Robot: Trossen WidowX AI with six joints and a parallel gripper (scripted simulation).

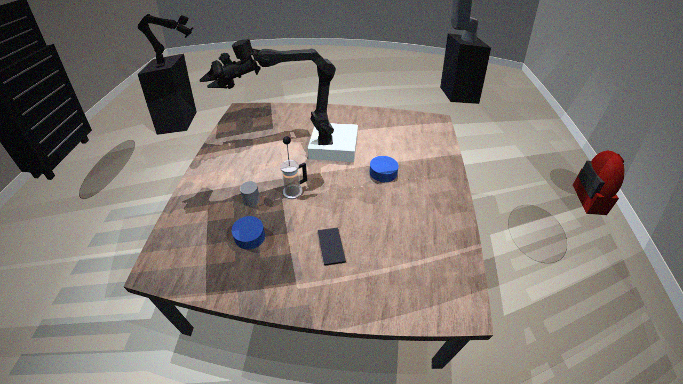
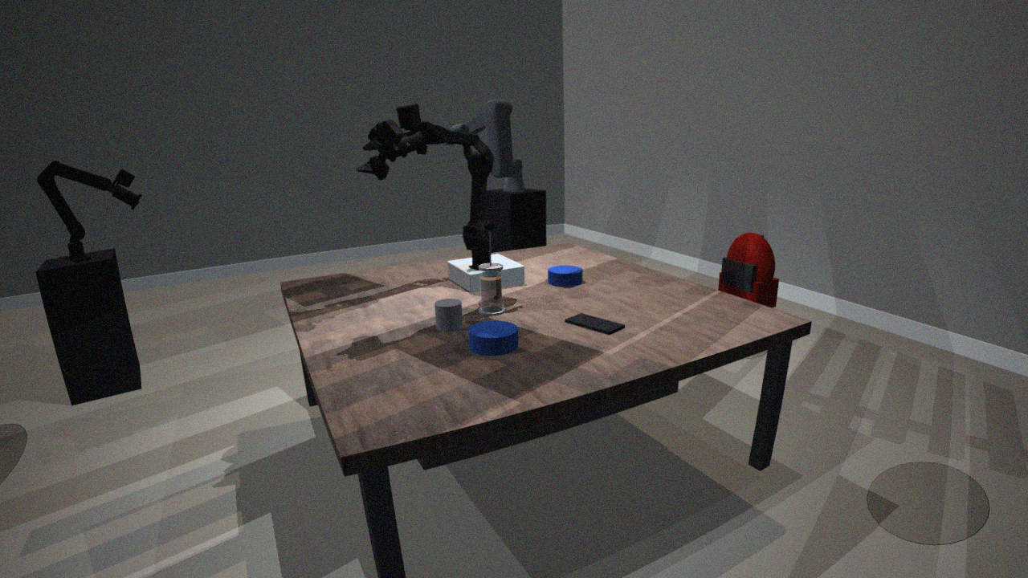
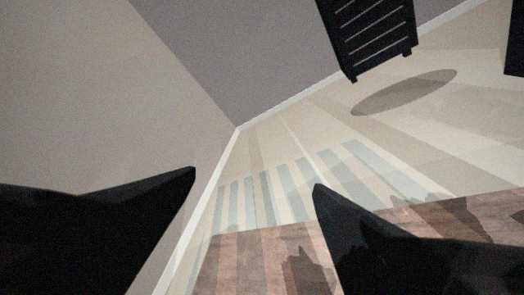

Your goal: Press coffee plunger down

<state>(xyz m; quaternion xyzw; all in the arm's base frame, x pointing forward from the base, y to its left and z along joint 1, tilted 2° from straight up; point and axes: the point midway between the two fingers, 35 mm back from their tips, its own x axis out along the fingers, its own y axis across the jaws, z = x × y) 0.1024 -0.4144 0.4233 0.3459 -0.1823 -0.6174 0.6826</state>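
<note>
1. Grey walls, pale floor with striped light, wooden desk (image 1: 382, 267) on dark legs mid-room.
2. Black arm (image 1: 320, 81) bolted to a white base block (image 1: 341, 143) near the desk's far edge, rising upright, then bending out toward the left edge of the desk.
3. End effector (image 1: 206, 80) high in the air, above the desk near its left edge, fingers spread wide with nothing between them; only floor, wall and a strip of desk edge visible through the gap in the wrist view.
4. Coffee press (image 1: 291, 178) upright on the desk, just in front of the base block, glass body with a black handle on the side.
5. Plunger (image 1: 286, 141) fully raised, thin rod topped by a small black knob, well apart from the end effector.
6. Grey cylinder (image 1: 249, 193) just beside the press; blue disc (image 1: 247, 232) nearer the front edge; second blue disc (image 1: 383, 168) on the other side of the base block.
7. Flat dark slab (image 1: 331, 246) lying toward the desk's middle.
8. Around the room: black drawer cabinet (image 1: 33, 95), two dark pedestals carrying other arms, red object (image 1: 599, 181) by the wall.
</note>
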